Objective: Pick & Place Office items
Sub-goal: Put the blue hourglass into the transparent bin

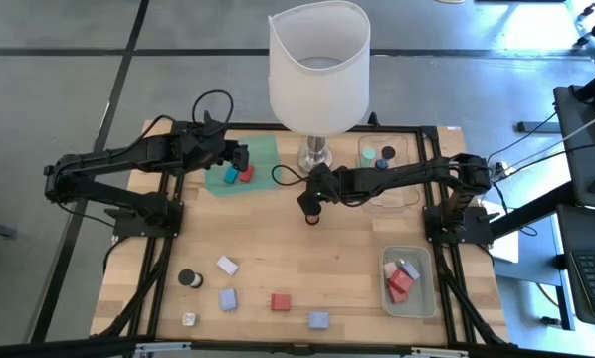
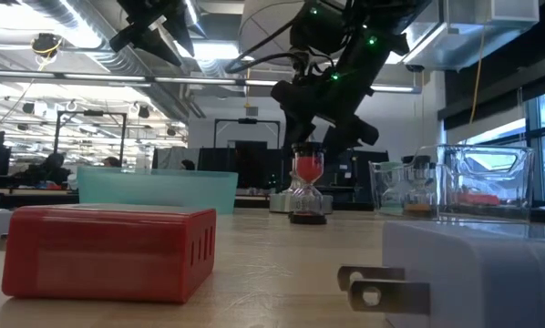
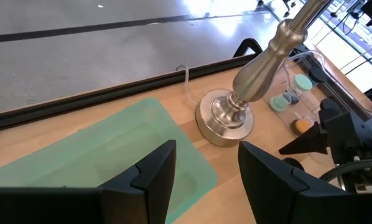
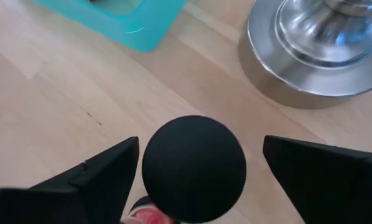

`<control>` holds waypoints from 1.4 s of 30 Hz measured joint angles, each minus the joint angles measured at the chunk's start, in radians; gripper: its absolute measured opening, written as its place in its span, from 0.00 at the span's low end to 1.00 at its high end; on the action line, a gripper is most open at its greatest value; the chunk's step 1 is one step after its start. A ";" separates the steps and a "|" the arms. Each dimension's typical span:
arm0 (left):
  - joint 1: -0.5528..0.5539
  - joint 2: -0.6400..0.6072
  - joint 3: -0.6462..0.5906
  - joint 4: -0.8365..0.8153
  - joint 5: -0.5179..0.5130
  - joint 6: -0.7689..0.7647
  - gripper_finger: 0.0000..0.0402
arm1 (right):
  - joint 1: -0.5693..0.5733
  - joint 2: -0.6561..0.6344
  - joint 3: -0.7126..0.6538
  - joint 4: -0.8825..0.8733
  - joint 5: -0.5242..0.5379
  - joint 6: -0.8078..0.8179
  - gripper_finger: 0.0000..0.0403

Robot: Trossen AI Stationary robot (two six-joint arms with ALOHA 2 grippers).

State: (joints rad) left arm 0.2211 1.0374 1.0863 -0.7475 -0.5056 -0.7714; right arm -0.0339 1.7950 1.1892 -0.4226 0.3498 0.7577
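The right gripper (image 1: 311, 213) hangs over a small sand timer (image 2: 307, 189) standing upright mid-surface, just in front of the lamp base (image 4: 323, 50); its jaws are spread wide on either side of the black cap (nothing touched yet), likely lining up a top grasp. The left gripper (image 1: 240, 159) hovers over the green mat (image 3: 111, 155), jaws open and empty, near a teal tray (image 1: 225, 177). Loose blocks (image 1: 280, 301) lie along the near edge, well apart, leaving open room. The lamp base crowds the timer's far side.
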 joint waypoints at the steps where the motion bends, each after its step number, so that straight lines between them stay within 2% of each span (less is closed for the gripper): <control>1: 0.000 0.000 0.000 0.000 0.000 0.000 0.42 | -0.001 0.000 0.000 0.000 -0.003 0.002 0.84; 13: 0.000 0.000 0.000 -0.015 -0.001 0.000 0.42 | -0.007 0.000 0.000 0.001 -0.029 0.012 0.53; 17: 0.000 0.000 0.000 -0.016 -0.001 0.000 0.42 | -0.007 -0.014 -0.002 -0.009 -0.055 0.010 0.53; 21: 0.000 0.000 0.000 -0.016 -0.001 0.000 0.42 | -0.006 -0.090 -0.002 -0.024 -0.045 -0.014 0.53; 27: 0.000 0.001 0.000 -0.019 -0.002 0.000 0.42 | -0.006 -0.292 -0.002 -0.157 0.093 -0.040 0.53; 36: 0.001 0.001 0.000 -0.020 -0.020 0.000 0.42 | 0.012 -0.587 0.000 -0.516 0.273 0.052 0.53; 42: 0.001 0.001 0.000 -0.020 -0.059 0.000 0.42 | 0.013 -0.654 -0.001 -0.787 0.305 0.192 0.54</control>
State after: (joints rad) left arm 0.2222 1.0382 1.0863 -0.7673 -0.5646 -0.7715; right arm -0.0211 1.1410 1.1882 -1.2093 0.6548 0.9500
